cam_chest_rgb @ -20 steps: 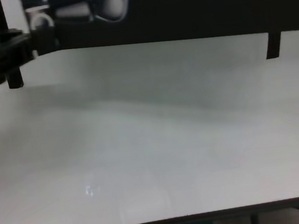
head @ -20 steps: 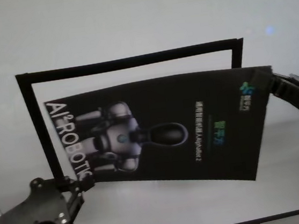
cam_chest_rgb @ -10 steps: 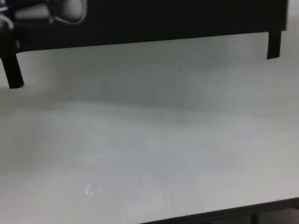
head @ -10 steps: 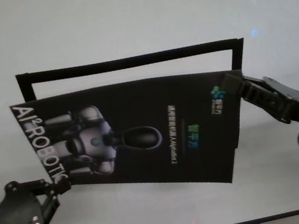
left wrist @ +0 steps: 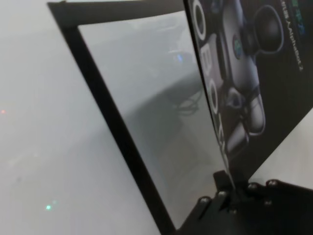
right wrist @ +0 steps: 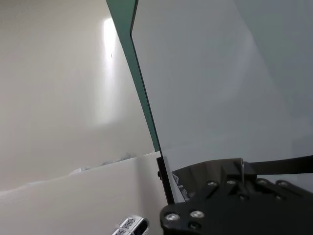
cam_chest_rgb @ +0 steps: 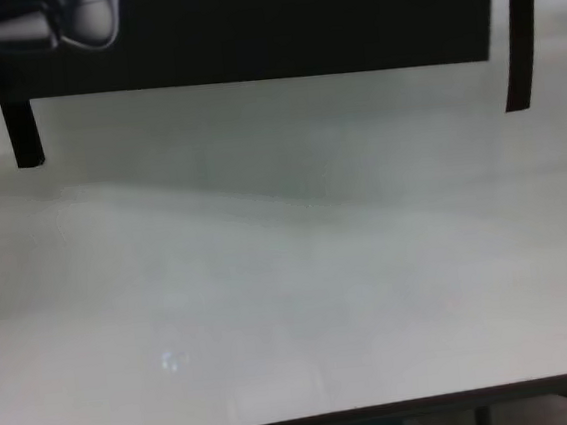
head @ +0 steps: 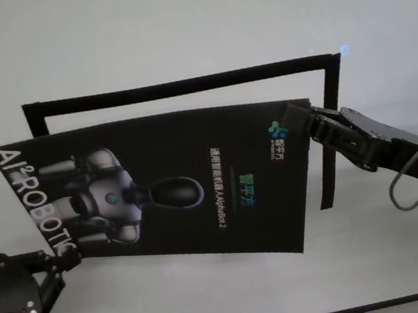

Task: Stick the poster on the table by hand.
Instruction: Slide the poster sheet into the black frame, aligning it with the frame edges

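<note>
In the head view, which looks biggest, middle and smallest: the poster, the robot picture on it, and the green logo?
1. The poster, held off the table by the left end effector and right end effector, looks biggest.
2. The robot picture.
3. The green logo, smallest.

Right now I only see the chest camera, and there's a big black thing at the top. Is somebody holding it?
Observer: Yes. In the head view the left gripper pinches the poster at its near left corner.
Operator: What about the other side?
Observer: The right gripper pinches its far right corner, by the green logo.
Operator: Is it lying flat?
Observer: No. The left wrist view shows the poster's edge raised off the table, with a shadow underneath.
</note>
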